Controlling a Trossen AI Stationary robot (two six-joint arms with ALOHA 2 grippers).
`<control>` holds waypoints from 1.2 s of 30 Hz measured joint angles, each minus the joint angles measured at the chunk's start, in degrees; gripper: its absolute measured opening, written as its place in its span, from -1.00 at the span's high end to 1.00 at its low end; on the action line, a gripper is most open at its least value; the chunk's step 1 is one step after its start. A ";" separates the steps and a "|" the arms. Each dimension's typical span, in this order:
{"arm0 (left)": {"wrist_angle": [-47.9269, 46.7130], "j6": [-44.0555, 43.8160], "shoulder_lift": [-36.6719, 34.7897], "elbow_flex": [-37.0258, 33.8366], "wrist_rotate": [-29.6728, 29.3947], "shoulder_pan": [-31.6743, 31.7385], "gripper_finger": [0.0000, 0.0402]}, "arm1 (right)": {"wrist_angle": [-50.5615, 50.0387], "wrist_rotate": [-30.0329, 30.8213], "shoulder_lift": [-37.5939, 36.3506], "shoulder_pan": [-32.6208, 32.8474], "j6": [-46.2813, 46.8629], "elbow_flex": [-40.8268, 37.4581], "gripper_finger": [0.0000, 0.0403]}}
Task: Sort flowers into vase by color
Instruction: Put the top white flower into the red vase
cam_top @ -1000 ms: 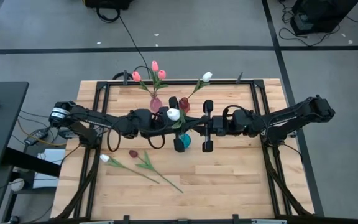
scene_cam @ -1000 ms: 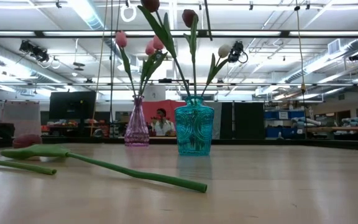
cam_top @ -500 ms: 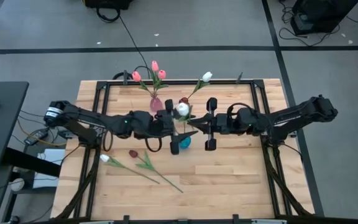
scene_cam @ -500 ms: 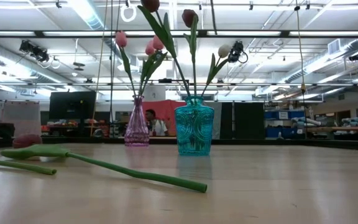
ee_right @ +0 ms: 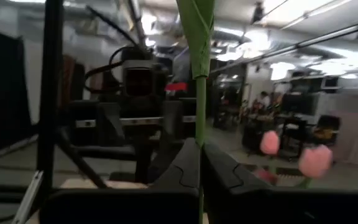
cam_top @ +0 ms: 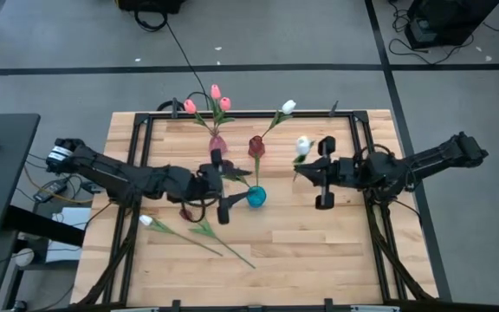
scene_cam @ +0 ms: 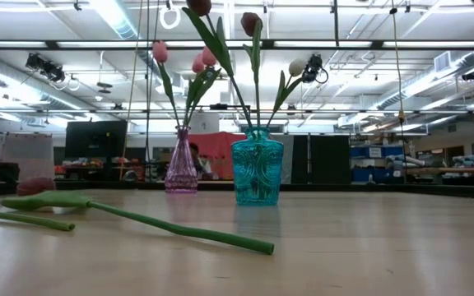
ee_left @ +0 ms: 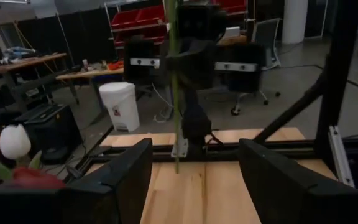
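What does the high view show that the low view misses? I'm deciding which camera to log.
Only the high view shows the left gripper, open, and the right gripper, shut on a white tulip. Only the low view shows the room and ceiling lights behind. Both show the teal vase, the pink vase and the tulips lying on the table.

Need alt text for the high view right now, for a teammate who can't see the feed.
Seen from above, the right gripper holds a white tulip by its stem, to the right of the teal vase with a maroon tulip. The left gripper is open, left of that vase. Three pink tulips stand in the pink vase; two stems lie on the wooden table.
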 joint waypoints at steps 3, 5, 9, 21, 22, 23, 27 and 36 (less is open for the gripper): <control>0.44 -0.15 -1.36 -1.94 -0.24 -1.88 -0.20 | 7.49 1.58 -1.74 -1.42 -1.03 -7.08 0.97; -0.20 0.01 -1.92 -3.07 -0.15 -3.39 -0.20 | 14.02 1.62 -1.11 -3.46 -1.63 -10.94 0.96; 0.38 -0.43 -2.10 -6.37 -0.38 -5.60 -0.20 | 21.76 0.54 2.03 -8.64 -1.99 -15.37 0.95; 15.33 -6.83 -3.03 -25.39 -1.90 -6.05 -0.20 | 38.57 -17.25 25.27 -24.96 2.87 -9.76 0.95; 15.46 -7.58 -3.31 -26.35 -1.86 -6.07 -0.20 | 40.02 -18.20 27.33 -25.52 2.98 -8.63 0.95; 15.10 -8.25 -3.94 -27.51 -1.85 -6.07 -0.20 | 41.22 -18.90 29.22 -26.03 2.90 -7.68 0.95; 13.43 -11.18 -6.09 -30.62 -2.06 -6.07 -0.20 | 44.38 -20.14 35.56 -28.03 1.07 -3.94 0.95; 12.94 -13.99 -10.42 -35.17 -3.69 -6.07 -0.20 | 47.88 -22.66 45.74 -31.45 -1.00 2.98 0.95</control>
